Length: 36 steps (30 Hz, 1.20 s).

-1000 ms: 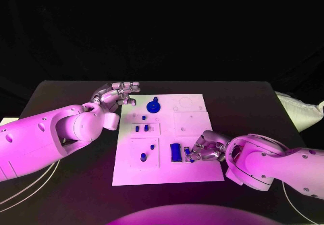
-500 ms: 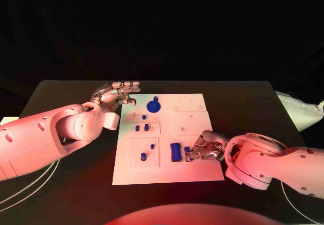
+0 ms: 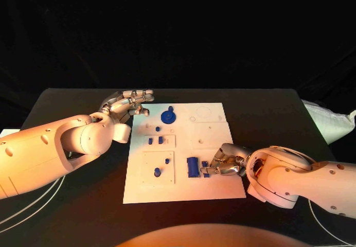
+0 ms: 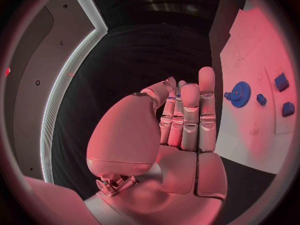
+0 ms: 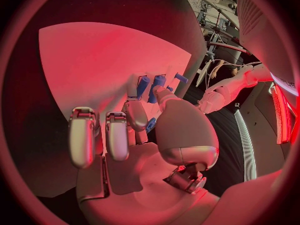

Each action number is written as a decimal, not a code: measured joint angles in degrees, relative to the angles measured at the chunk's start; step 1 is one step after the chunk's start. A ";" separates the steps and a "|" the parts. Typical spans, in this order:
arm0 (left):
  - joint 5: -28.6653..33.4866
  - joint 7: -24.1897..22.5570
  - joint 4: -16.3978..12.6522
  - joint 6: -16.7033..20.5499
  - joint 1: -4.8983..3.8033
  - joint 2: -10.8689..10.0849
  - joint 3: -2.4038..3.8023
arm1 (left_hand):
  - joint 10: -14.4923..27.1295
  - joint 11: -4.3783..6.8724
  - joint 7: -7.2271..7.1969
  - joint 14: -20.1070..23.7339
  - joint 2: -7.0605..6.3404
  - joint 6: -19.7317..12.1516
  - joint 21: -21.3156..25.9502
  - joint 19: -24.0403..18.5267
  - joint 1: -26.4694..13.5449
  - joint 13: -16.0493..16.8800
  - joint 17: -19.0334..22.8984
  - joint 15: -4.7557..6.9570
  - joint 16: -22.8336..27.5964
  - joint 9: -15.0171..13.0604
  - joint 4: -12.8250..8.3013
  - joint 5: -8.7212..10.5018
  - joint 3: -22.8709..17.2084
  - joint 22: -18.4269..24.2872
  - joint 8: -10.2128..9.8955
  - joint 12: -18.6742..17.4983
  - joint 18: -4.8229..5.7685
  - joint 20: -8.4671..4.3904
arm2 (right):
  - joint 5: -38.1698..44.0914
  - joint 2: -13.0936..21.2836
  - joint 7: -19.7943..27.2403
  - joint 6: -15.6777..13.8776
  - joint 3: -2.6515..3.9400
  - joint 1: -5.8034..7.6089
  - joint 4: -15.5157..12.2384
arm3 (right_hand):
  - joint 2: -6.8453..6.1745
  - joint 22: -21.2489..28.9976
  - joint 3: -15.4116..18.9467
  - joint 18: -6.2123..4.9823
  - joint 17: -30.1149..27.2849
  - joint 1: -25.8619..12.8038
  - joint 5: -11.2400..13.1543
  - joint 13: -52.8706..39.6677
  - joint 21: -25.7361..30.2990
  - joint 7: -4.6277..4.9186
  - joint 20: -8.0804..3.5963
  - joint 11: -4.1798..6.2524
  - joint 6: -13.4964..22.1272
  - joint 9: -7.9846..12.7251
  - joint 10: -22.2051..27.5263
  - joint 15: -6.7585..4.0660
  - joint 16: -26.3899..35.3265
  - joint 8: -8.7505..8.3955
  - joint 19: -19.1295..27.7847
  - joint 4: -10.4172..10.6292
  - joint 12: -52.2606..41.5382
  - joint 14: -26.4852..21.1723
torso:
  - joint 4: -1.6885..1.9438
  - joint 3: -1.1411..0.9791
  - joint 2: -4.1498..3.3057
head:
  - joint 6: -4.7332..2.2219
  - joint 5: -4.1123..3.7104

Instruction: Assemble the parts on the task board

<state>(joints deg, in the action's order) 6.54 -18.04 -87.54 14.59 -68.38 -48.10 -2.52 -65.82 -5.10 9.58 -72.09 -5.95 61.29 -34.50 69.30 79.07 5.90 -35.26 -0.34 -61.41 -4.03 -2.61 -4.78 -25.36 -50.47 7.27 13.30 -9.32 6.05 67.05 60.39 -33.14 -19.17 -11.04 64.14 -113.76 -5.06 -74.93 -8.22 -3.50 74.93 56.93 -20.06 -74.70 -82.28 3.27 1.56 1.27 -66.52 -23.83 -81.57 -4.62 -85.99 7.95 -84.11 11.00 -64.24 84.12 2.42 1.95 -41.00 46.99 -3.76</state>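
The right hand (image 3: 228, 163) is over the near right part of the task board (image 3: 215, 193), pinching a small blue part (image 3: 206, 169) between thumb and a finger; a long blue block (image 3: 193, 166) lies just beside it. The left hand (image 3: 127, 103) holds nothing, fingers straight and close together, at the board's far left corner. The left wrist view shows the teeth of the blue gear (image 4: 239, 93). The board lies mid-surface (image 3: 74, 103).

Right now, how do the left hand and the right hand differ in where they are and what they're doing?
The left hand sits off the task board at its far left corner, over the black table; the right hand is over the board's near right part. The left hand holds nothing, fingers straight and close together; the right hand's fingers curl down at a small blue part. Both are silver, on white arms.
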 measured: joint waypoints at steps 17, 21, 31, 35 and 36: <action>-0.04 0.16 0.10 -0.17 0.00 0.04 0.00 | 0.00 0.00 0.00 0.00 0.00 0.00 0.00 0.00 0.00 0.04 -0.01 0.00 0.00 0.00 0.00 0.00 0.00 -0.01 0.00 0.00 0.00 0.00 | 3.30 0.52 1.70 2.03 0.26 0.10 0.18 | 1.13 0.01 0.55 0.00 -0.01 12.49 15.12 -0.27 0.00 -0.01 -0.22 0.00 0.00 -0.51 0.00 -0.20 0.00 0.23 0.22 -7.99 -0.27 -0.20 | 0.02 -0.03 0.02 | -0.15 -0.18; -0.08 0.20 0.11 -0.22 0.00 0.06 0.00 | 0.00 0.00 0.00 0.00 0.00 0.00 0.00 0.00 0.00 0.04 -0.01 0.00 0.00 0.00 0.00 0.00 0.00 -0.01 0.00 0.00 -0.01 0.00 | 3.86 0.10 2.03 2.18 0.28 -0.02 0.75 | 1.14 0.02 1.38 0.00 -0.02 12.45 15.14 -0.26 0.00 0.00 -0.22 -0.01 0.00 -0.51 0.01 -0.19 0.00 0.23 0.22 -7.34 -0.27 -0.20 | 0.04 -0.03 -0.01 | -0.18 -0.18; -0.20 0.31 0.12 -0.29 0.01 0.04 -0.02 | 0.00 0.00 0.00 0.00 0.00 0.00 0.00 0.00 0.00 0.03 -0.01 0.00 0.00 0.00 0.00 0.00 0.00 -0.01 0.00 0.00 -0.01 0.00 | 4.68 -1.13 2.59 2.35 0.35 -0.58 2.76 | 2.16 0.02 2.08 0.00 -0.02 11.73 15.06 -0.30 0.00 -0.34 -0.22 -0.19 -0.35 -0.99 -0.20 -0.19 0.00 1.02 0.21 -6.79 -0.50 -0.20 | 0.08 0.00 -0.03 | -0.10 -0.04; -0.24 0.36 0.11 -0.30 0.01 0.01 -0.02 | 0.00 0.00 0.00 0.00 0.00 0.00 0.00 0.00 0.00 0.03 -0.01 -0.01 0.00 0.00 0.00 0.00 0.00 -0.01 0.00 0.00 0.00 0.00 | 4.83 -1.45 2.75 2.19 0.40 -0.66 3.03 | 3.02 0.02 3.19 0.00 -0.02 10.84 14.37 -0.30 0.01 -0.21 -0.21 0.01 -0.46 -0.99 -0.40 -0.19 0.00 1.01 0.21 -5.69 -0.80 -0.20 | 0.06 0.00 -0.03 | -0.04 0.01; -0.25 0.37 0.10 -0.30 0.01 0.01 -0.02 | 0.00 0.00 0.00 0.00 0.00 0.00 0.00 0.00 0.00 0.03 -0.01 -0.01 0.00 0.00 0.00 0.00 0.00 -0.01 0.00 0.00 0.00 0.00 | 4.84 -1.46 2.79 2.15 0.40 -0.68 3.05 | 3.02 0.02 3.42 0.00 -0.02 10.82 14.04 -0.30 0.00 -0.19 -0.21 0.01 -0.47 -0.99 -0.40 -0.19 0.00 1.01 0.21 -5.47 -0.88 -0.20 | 0.05 0.00 -0.03 | -0.04 0.01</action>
<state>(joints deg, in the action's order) 6.28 -17.67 -87.44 14.29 -68.37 -48.09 -2.53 -65.83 -5.10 9.58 -72.09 -5.95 61.29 -34.50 69.30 79.07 5.93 -35.27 -0.35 -61.41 -4.04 -2.61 -4.78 -25.36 -50.48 7.27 13.30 -9.33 6.05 71.89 58.93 -30.35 -17.02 -10.64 63.46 -110.72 -2.04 -74.91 -4.80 -3.50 74.91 67.75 -6.02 -75.00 -82.27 3.08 1.35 1.28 -67.00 -24.83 -81.96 -4.81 -85.99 8.96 -83.89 5.53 -65.13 83.92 2.47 1.95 -41.03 46.96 -3.76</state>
